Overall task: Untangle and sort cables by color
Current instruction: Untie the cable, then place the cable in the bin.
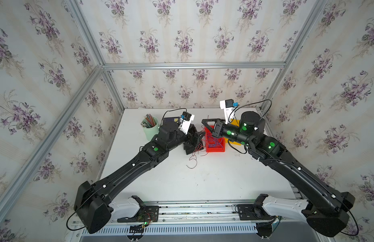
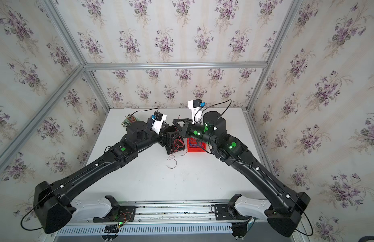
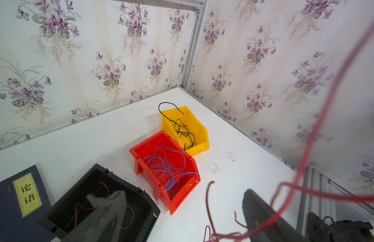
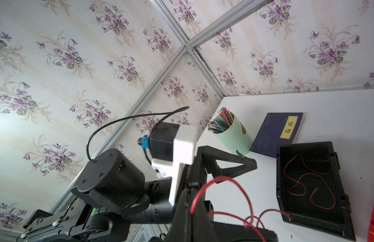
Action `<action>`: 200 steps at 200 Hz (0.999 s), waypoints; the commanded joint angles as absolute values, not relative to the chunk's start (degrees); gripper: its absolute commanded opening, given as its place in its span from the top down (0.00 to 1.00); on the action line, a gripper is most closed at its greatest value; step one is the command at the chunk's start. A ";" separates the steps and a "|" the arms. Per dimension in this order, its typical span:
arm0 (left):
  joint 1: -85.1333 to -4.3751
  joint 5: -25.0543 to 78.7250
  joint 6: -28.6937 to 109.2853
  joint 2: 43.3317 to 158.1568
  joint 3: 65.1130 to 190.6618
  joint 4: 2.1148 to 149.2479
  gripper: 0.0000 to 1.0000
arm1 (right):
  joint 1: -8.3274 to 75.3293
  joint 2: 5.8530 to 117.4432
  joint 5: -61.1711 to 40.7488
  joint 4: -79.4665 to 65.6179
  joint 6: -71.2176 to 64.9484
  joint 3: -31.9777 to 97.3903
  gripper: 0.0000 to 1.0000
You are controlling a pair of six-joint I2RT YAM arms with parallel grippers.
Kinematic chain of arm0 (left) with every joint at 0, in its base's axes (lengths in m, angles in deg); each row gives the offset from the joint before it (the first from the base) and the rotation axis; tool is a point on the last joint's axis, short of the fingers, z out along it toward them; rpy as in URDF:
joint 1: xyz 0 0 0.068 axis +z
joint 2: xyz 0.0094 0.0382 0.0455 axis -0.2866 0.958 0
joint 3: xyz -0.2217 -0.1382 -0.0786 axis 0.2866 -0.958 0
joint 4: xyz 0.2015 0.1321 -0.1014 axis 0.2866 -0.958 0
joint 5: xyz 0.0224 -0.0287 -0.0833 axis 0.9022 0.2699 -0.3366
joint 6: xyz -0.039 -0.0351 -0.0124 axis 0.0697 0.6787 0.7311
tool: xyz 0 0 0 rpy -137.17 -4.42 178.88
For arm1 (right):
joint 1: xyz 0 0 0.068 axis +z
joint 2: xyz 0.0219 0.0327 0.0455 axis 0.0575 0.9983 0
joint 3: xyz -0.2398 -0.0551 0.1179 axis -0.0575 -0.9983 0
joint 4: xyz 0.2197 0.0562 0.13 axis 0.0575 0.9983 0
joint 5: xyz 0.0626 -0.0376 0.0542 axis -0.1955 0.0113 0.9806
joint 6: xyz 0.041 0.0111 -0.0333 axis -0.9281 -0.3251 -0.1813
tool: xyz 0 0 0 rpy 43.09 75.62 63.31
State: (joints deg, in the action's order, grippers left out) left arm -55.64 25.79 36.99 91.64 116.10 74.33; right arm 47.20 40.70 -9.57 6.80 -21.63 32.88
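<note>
Left wrist view: blurry, cropped red cable [image 3: 312, 142]

Cream-striped wallpaper [image 3: 110, 73] carries purple flower sprays with grey-green leaves. The table [image 3: 98, 136] is white. Blue cables [image 3: 167, 165] lie in a red bin [image 3: 182, 201], black cables [image 3: 182, 130] in a yellow bin [image 3: 200, 134], red cables [image 4: 301, 178] in a black bin [image 4: 305, 145]. A mint cup [image 4: 234, 140] holds many-coloured pencils [image 4: 222, 120]. The book [image 4: 270, 134] is dark blue with a yellow label [image 4: 290, 127]. Black arms [image 1: 123, 174] bear green dots [image 1: 156, 149].

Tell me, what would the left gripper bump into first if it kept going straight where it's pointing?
Probably the red cable dangling between the fingers of the left gripper. Past it is the red bin holding blue cables. Depth is hard to judge.
</note>
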 commanded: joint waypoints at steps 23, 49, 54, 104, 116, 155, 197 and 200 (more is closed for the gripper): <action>-55.85 28.42 36.71 95.38 113.16 72.83 0.10 | 47.24 40.54 -11.06 6.22 -20.16 36.29 1.00; -55.85 29.85 36.68 96.30 108.57 73.78 0.11 | 47.18 41.24 -13.46 7.03 -17.83 39.69 1.00; -55.85 30.34 36.69 96.48 107.81 73.78 0.11 | 47.16 41.41 -13.89 7.10 -17.43 40.49 1.00; -55.85 30.74 38.70 93.12 103.67 73.91 0.07 | 46.74 44.09 -17.01 9.45 -15.10 44.48 1.00; -55.85 31.75 38.93 90.00 102.82 72.91 0.05 | 46.25 44.70 -17.29 10.20 -15.22 43.84 1.00; -55.77 37.97 40.09 77.26 101.05 65.07 0.01 | 44.09 46.32 -15.06 9.89 -16.17 40.28 1.00; -55.81 42.61 42.53 65.60 100.66 55.02 0.01 | 42.94 49.19 -11.55 5.72 -16.16 36.99 1.00; -55.79 42.79 42.64 64.92 100.46 54.42 0.01 | 42.86 49.57 -11.39 5.60 -16.22 36.87 1.00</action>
State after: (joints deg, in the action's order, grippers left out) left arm -55.79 39.03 40.64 69.04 100.80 61.68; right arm 43.33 48.11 -13.92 8.92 -15.99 37.62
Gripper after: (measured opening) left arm 0.993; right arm 0.064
